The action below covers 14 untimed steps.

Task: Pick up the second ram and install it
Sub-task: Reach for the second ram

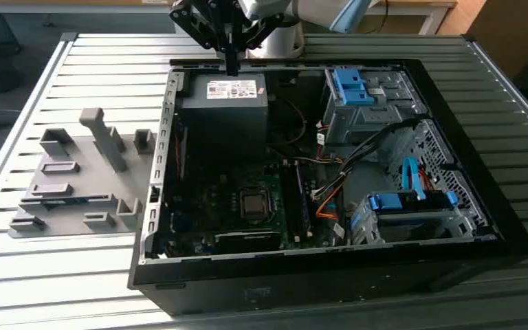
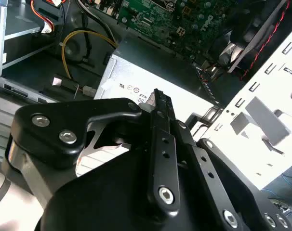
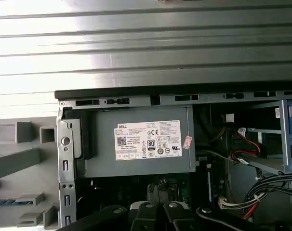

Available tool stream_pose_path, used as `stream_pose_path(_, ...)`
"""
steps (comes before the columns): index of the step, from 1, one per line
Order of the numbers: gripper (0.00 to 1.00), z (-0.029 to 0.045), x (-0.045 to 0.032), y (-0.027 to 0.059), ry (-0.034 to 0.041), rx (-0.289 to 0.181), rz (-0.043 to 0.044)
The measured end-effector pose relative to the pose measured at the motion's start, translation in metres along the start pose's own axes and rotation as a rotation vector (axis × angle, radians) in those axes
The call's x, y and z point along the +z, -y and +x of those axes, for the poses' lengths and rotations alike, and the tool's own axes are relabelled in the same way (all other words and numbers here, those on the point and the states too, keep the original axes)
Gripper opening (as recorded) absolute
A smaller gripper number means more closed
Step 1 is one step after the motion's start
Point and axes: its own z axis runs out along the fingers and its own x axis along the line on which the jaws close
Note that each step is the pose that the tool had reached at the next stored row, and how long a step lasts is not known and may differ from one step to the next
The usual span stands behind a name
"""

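We see the gripper (image 1: 232,67) closed on nothing, above the power supply (image 1: 223,110); the second ram (image 1: 67,200) lies in the gray holder (image 1: 90,155).

White printed label (image 3: 148,140) (fine print beyond reading) on the grey power supply (image 3: 100,159)
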Motion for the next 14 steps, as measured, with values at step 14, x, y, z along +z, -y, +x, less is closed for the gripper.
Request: stream_pose_path(14, 0.11, 0.0028, -0.0001, 0.0002, 0.0, 0.0, 0.0)
